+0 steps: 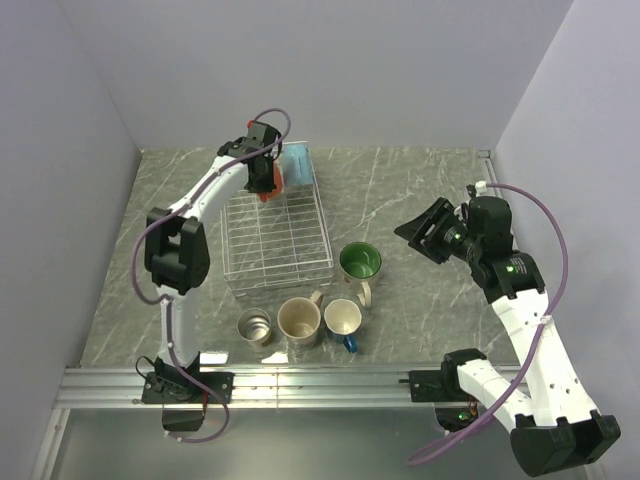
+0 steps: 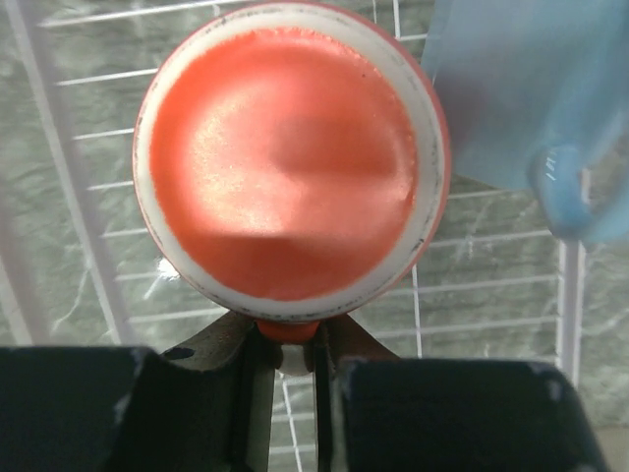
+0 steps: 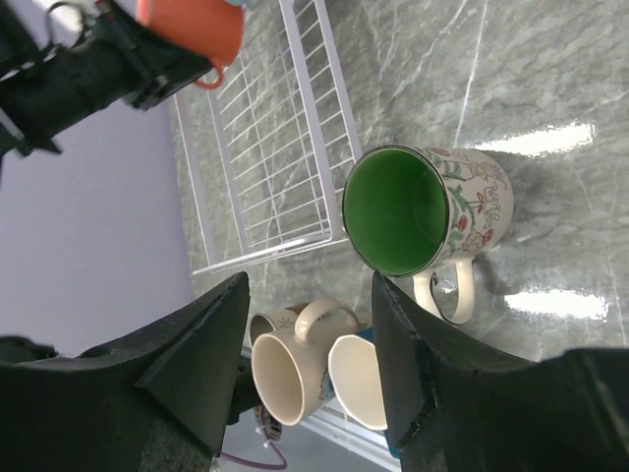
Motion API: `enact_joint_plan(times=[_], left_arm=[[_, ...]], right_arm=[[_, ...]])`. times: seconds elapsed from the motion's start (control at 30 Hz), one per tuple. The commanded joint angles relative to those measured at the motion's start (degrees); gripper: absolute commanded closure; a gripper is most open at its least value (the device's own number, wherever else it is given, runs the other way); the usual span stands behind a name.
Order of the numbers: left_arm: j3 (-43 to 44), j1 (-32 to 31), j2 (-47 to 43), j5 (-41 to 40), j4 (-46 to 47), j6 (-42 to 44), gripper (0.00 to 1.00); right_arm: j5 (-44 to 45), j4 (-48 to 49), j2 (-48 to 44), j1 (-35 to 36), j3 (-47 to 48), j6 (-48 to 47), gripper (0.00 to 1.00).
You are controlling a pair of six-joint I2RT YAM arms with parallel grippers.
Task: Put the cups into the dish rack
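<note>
Over the far end of the rack (image 1: 282,275), the left gripper (image 2: 290,344) is clenching the orange mug (image 2: 290,162) by its handle, and the orange loop is sitting pinched between the two dark fingers. The left wrist view is showing the mug's flat base, glossy orange with a pale ring round its edge. Whether the mug is touching the wires cannot be told. Just beside it, the blue mug (image 1: 296,165), pale and matte, is sitting in the rack's far right corner. The rack, a silver-white wire grid with low sides, is lying lengthwise on the grey marbled table (image 1: 420,190).

Four mugs are standing mouth up on the table outside the rack's near end. The steel mug (image 1: 255,326), the beige mug (image 1: 299,320) and the cream-lined mug (image 1: 343,320) are forming a close row. The green-lined mug (image 1: 360,262), white with a floral print, is standing just behind them by the rack's near right corner.

The right gripper (image 1: 430,230) is hovering to the right of the green-lined mug, its jaws spread and gripping nothing.
</note>
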Motion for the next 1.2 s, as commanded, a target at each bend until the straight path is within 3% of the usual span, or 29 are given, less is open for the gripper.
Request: enact_joint_plan(times=[0.0, 0.47, 0.53, 0.7, 0.77, 1.1, 1.13, 1.17], left_arm=[[5.8, 0.1, 2.7, 1.0, 3.7, 1.4, 1.0], [9.1, 2.5, 8.1, 2.5, 1.9, -0.5, 0.99], [10.8, 3.4, 9.1, 3.3, 0.7, -0.6, 0.9], [10.9, 3.8, 8.3, 4.3, 0.6, -0.5, 0.48], [10.7, 3.8, 7.8, 4.6, 0.9, -0.5, 0.42], [12.2, 3.7, 3.8, 5.7, -0.2, -1.2, 0.3], [12.0, 3.8, 3.2, 5.8, -0.1, -1.9, 0.24], [11.8, 3.8, 2.0, 6.4, 0.0, -2.3, 0.1]], right_arm=[[0.1, -0.5, 0.1, -0.6, 1.4, -1.8, 0.41], [-0.3, 0.2, 0.7, -1.3, 0.6, -1.8, 0.42], [-0.5, 0.3, 0.8, -1.4, 0.3, -1.6, 0.42], [-0.8, 0.8, 1.0, -1.5, -0.5, -1.3, 0.42], [-1.0, 1.1, 0.9, -1.6, -0.8, -1.0, 0.42], [-1.7, 2.3, 0.6, -1.5, -2.2, -0.3, 0.42], [-1.8, 2.6, 0.5, -1.5, -2.4, -0.3, 0.42], [-1.9, 2.5, 0.4, -1.5, -2.5, -0.3, 0.42]])
